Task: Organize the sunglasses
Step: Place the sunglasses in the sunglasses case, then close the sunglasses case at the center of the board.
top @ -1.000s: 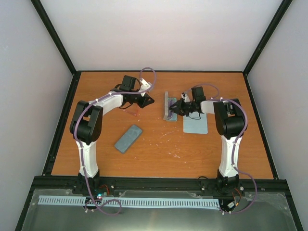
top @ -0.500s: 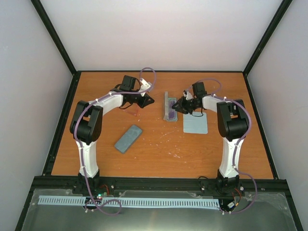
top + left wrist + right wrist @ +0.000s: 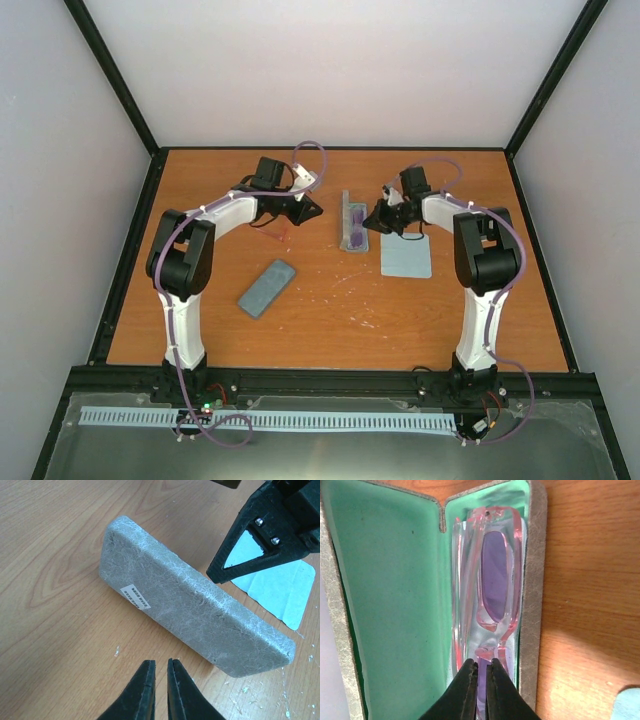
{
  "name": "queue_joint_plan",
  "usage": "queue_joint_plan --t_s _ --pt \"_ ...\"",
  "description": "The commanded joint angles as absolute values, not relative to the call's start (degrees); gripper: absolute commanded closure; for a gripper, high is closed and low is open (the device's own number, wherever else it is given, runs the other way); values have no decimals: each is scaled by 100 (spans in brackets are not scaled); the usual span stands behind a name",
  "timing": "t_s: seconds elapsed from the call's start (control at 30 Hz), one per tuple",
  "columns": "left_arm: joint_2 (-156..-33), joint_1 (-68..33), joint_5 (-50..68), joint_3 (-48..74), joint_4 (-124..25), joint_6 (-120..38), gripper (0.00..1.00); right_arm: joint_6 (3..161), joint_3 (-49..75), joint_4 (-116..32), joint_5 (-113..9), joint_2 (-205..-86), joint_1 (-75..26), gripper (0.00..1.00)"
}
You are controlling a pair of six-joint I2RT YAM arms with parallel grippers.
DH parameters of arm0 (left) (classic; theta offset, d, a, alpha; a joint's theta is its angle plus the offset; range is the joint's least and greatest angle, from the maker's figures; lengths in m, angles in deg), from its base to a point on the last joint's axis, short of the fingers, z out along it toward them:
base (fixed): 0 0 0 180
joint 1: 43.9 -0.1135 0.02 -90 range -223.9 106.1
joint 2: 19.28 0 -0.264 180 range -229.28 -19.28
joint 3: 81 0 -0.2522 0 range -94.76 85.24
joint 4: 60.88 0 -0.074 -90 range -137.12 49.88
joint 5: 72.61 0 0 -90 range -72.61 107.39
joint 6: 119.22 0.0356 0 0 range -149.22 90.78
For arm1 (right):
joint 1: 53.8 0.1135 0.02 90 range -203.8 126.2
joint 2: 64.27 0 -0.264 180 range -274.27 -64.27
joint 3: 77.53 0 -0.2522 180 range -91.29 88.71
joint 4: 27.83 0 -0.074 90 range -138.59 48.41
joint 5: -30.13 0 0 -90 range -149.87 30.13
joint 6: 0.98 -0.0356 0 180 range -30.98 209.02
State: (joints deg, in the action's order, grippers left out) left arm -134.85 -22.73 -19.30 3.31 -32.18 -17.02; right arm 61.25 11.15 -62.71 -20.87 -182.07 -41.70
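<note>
Right gripper (image 3: 481, 664), closed empty, is still over the open case (image 3: 535, 580); sunglasses (image 3: 492, 570) now inside. Left gripper (image 3: 160, 662) closed, empty.

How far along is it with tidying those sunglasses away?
Mostly done, it seems. The pink sunglasses already lie folded inside the open case. Right now the right gripper, closed, hovers at their near end, perhaps nudging them in. The left gripper, also closed and holding nothing, sits at the lid's outer side. Left to do: shut the lid, which stands open.
</note>
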Motion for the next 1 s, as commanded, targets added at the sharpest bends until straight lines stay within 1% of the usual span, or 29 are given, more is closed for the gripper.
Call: queue_joint_plan --t_s 0.0,0.27,0.5,0.6,0.7,0.8,0.83,0.9,0.97 --pt "-13466 -2195 -1985 105 -3313 -1780 89 6204 963 -6324 -2111 -18333 -4037 95" --pt "-13484 -2177 -1953 119 -3316 -1771 89 6199 845 -6268 -2107 -18661 -4035 95" --pt "-13543 -2122 -2020 88 -3332 -1808 89 6196 846 -6104 -1963 -18661 -4031 95" --pt "-13578 -2054 -2014 62 -3313 -1799 89 6214 968 -6070 -1952 -18339 -4035 94" --pt "-13644 -1966 -2023 23 -3293 -1780 89 6297 1063 -6155 -1975 -17884 -4035 91" --pt "-13731 -1907 -2014 -24 -3297 -1802 89 6387 1126 -6271 -2174 -17522 -4130 90" --pt "-13754 -1889 -2002 -30 -3319 -1810 89 6440 1108 -6344 -2286 -17511 -4160 91" --pt "-13805 -1877 -1979 -35 -3349 -1822 89 6544 1093 -6451 -2449 -17560 -4221 96" --pt "-13863 -1868 -1987 -48 -3350 -1847 89 6616 1106 -6509 -2625 -17645 -4239 97"
